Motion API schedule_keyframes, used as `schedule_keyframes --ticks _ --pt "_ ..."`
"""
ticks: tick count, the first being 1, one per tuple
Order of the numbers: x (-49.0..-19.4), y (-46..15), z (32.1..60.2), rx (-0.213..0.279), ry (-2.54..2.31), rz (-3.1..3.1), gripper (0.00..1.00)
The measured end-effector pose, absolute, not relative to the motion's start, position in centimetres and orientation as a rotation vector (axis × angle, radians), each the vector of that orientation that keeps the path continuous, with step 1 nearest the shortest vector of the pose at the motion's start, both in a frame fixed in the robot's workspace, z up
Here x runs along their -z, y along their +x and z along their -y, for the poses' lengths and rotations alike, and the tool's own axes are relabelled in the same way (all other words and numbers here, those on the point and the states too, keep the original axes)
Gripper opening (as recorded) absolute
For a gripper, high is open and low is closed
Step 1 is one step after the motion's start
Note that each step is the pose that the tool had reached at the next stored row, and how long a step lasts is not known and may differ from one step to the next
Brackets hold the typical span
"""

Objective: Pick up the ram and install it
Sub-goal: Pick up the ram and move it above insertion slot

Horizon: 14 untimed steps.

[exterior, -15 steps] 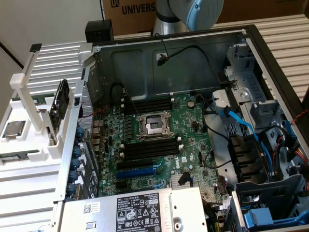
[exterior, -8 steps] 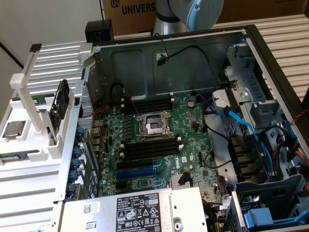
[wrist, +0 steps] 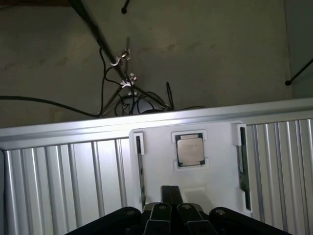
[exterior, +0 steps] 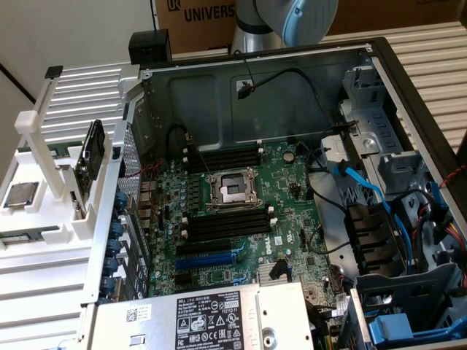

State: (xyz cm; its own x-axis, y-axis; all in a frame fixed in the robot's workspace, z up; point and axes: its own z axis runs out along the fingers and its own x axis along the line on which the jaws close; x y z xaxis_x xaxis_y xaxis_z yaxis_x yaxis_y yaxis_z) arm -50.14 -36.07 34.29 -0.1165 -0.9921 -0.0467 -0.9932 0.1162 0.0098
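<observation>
The fingers [wrist: 171,192] are pressed together and hold nothing. They hang above the white holder [wrist: 215,181], which lies at the edge of the ridged desk [wrist: 58,176]. The ram [wrist: 243,166] lies in a long slot of this holder, just beside the CPU [wrist: 190,149]. On the other side of the CPU a second slot [wrist: 140,166] holds a dark strip; what it is, one cannot tell. In the exterior view the open case [exterior: 408,65] stands beside the holder. On its motherboard [exterior: 292,197] the black slots [exterior: 226,222] are empty, on both sides of the socket [exterior: 232,191]. A black cable [exterior: 191,149] crosses the end of the far slots.
</observation>
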Motion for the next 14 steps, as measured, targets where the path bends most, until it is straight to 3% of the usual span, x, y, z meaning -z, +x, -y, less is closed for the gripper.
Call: schedule_keyframes --ticks 14 --pt "-31.6 -50.1 39.0 -0.060 -2.069 -2.326 0.10"
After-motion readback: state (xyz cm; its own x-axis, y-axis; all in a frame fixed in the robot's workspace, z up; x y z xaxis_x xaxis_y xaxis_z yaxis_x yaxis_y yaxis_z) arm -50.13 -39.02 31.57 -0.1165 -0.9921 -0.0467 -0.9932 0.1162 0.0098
